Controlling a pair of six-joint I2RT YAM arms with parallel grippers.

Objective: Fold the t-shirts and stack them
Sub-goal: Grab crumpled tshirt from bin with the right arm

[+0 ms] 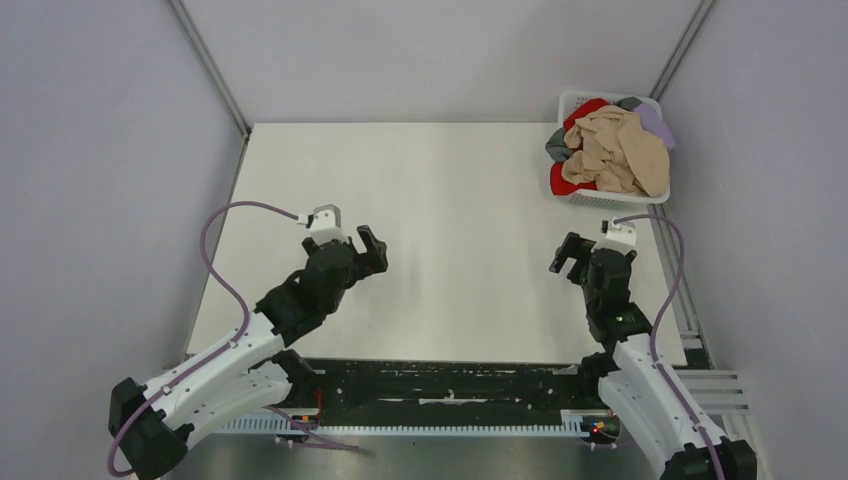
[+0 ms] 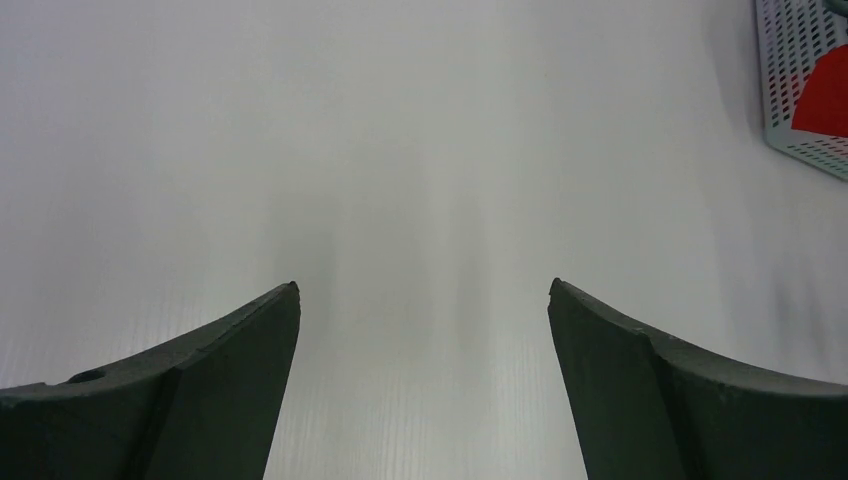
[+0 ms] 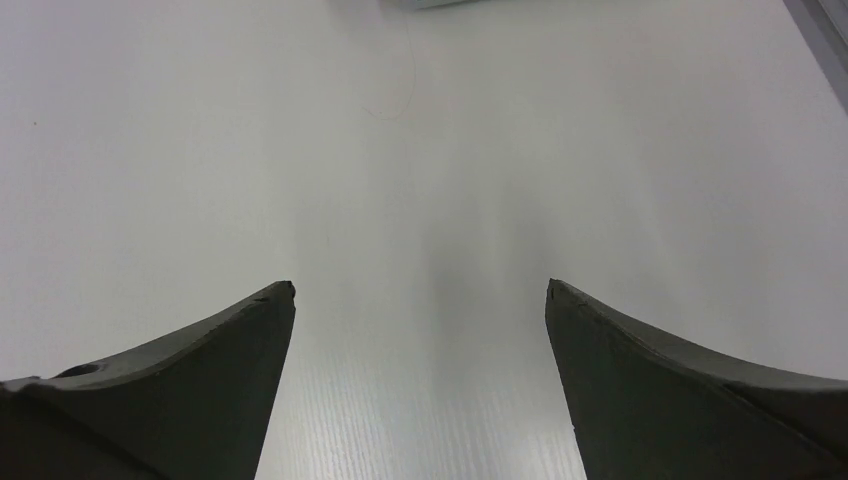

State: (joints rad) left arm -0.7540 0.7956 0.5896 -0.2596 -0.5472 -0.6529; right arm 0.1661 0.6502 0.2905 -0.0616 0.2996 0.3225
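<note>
Top view: a white surface (image 1: pixel 450 200) is lying between pale grey walls (image 1: pixel 100 150), the t-shirts (image 1: pixel 618 150) are sitting heaped in a white basket (image 1: pixel 572 100) at its far right corner, tan uppermost, and the left gripper (image 1: pixel 360 248) and right gripper (image 1: pixel 572 256) are hovering over it well apart, both released and empty. Left wrist view: the dark fingers (image 2: pixel 200 390) are standing wide over the white surface, a basket corner and a red t-shirt (image 2: pixel 825 95) showing at upper right. Right wrist view: the fingers (image 3: pixel 680 390) are likewise standing spread above plain white surface.
</note>
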